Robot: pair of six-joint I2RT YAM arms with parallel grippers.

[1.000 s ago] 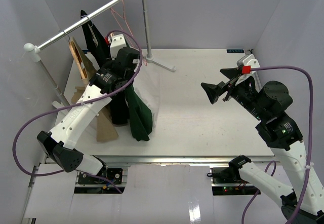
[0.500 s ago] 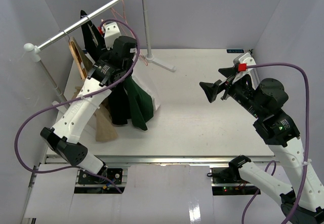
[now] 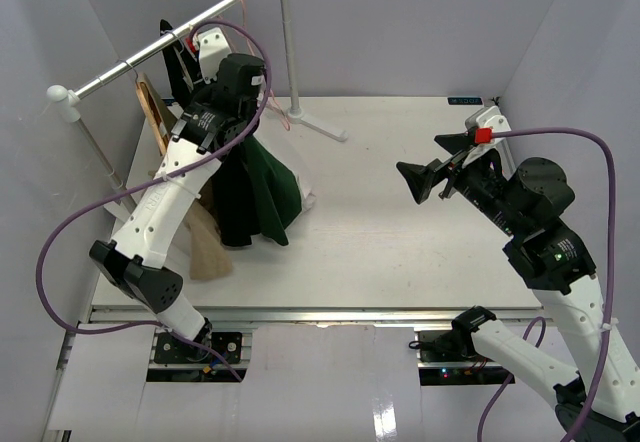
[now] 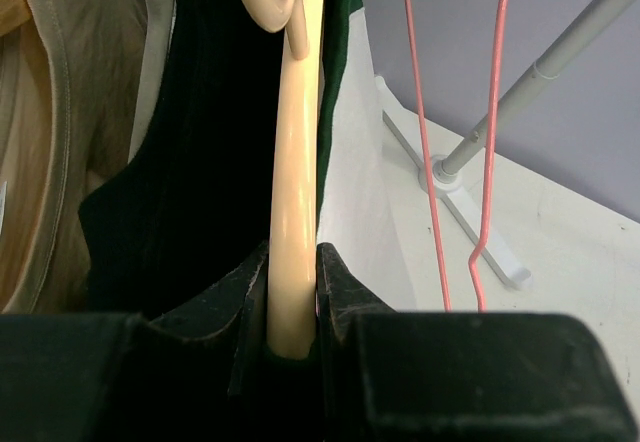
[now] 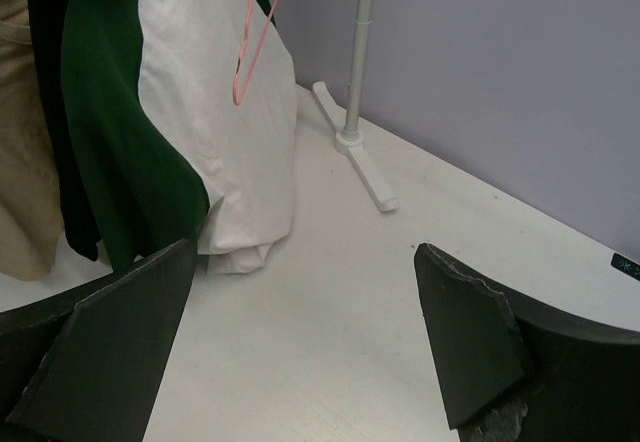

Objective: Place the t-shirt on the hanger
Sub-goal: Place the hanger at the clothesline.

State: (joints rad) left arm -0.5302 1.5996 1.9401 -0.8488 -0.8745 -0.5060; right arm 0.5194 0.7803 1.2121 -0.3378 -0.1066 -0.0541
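Observation:
My left gripper [image 3: 222, 102] is raised beside the clothes rail and shut on the light wooden hanger [image 4: 297, 162], whose arm runs up between the jaws. The dark green t-shirt [image 3: 268, 190] with its cream-white panel [image 5: 222, 112] hangs from that hanger, and its lower hem bunches on the table. In the top view my arm hides most of the hanger. My right gripper [image 3: 432, 165] is open and empty, held above the right side of the table, well away from the shirt; its jaws also show wide apart in the right wrist view [image 5: 303, 252].
A metal rail [image 3: 170, 37] spans the back left on a stand with a foot [image 3: 322, 128]. A pink wire hanger [image 3: 240, 24] hangs on it. A black garment [image 3: 235, 212] and a tan garment [image 3: 207, 250] hang next to the t-shirt.
My left arm has lifted the hanger and t-shirt up and back toward the rail, and the shirt's hem has drawn in and risen. The right arm has barely moved.

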